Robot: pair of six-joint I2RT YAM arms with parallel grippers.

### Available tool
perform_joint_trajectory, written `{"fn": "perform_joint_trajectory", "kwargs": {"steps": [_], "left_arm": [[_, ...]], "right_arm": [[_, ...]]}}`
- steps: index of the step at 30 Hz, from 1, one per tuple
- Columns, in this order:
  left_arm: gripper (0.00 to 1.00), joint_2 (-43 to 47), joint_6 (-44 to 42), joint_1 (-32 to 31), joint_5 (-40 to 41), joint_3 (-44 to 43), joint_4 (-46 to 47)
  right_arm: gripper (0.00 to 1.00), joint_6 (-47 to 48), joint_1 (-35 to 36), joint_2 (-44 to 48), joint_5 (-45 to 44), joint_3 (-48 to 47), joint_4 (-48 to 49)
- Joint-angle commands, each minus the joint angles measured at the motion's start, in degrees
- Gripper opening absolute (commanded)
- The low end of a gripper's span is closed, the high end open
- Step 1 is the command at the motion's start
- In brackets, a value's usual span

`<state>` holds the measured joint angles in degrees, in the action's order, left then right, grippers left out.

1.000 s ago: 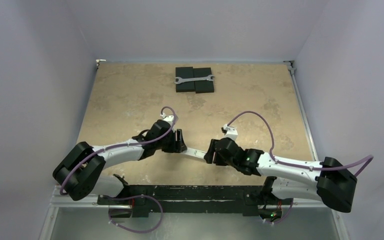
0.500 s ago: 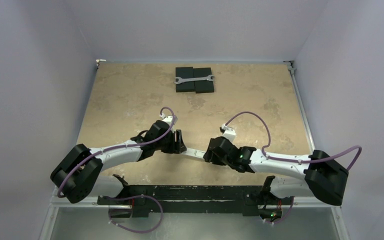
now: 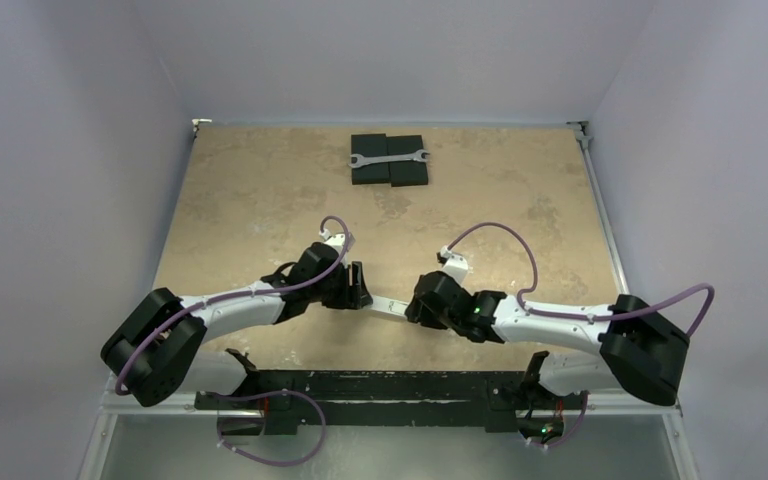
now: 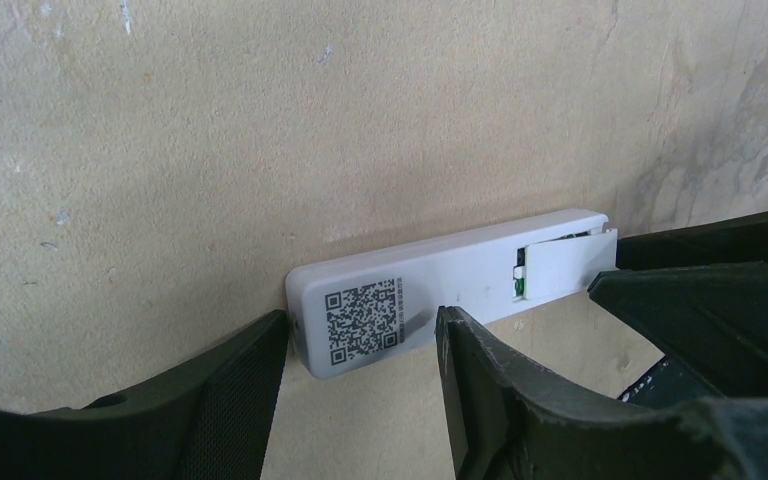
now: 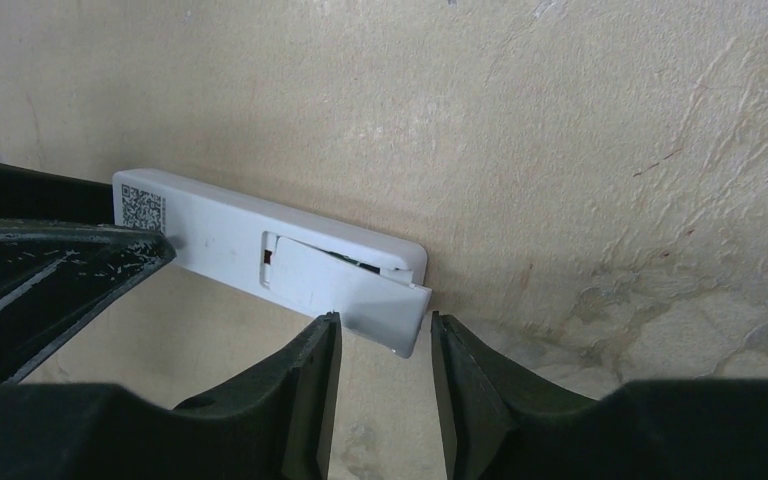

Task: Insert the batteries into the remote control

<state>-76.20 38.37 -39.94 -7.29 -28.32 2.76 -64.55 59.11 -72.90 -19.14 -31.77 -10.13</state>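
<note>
A QR code (image 4: 360, 312) marks the remote (image 4: 450, 275). Both arms reach low, inward. The left gripper (image 4: 362, 318) is parted over that end, and the right gripper (image 5: 385, 320) is parted around the loose cover (image 5: 350, 285).

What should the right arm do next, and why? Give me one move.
Probably nudge the right gripper forward and push the cover back along the remote control until it seats. The cover sits skewed, overhanging the end, right before the open fingers; the left gripper sits at the coded end.
</note>
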Motion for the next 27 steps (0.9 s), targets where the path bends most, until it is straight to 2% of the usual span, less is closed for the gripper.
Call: {"fn": "perform_joint_trajectory", "kwargs": {"steps": [1, 12, 27], "left_arm": [[0.56, 0.44, -0.38, -0.40, -0.71, 0.19, 2.20], [0.56, 0.44, -0.35, -0.37, -0.71, 0.10, 1.98], [0.56, 0.53, -0.29, -0.38, -0.58, 0.01, 1.80]], "right_arm": [[0.45, -1.36, -0.23, -0.22, -2.57, -2.28, 1.71], [0.36, -0.50, -0.23, -0.92, -3.26, -2.94, 2.06], [0.34, 0.10, -0.23, -0.48, -5.03, -3.05, 0.17]]}}
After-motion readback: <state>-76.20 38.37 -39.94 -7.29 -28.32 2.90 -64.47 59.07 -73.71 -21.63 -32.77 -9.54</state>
